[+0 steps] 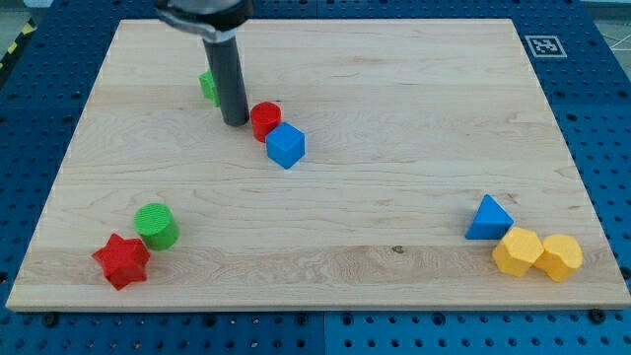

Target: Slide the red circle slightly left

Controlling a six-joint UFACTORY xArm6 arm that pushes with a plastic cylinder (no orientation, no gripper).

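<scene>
Dark grey cyl. rod, my tip (235, 122), black glossy collar above.

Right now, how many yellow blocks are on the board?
2: both at the view's bottom right, side by side and touching, one yellow block just left of the other yellow block. None seems hidden.

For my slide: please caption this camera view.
Tip left of red circle, blue cube touching circle's lower right.
</scene>
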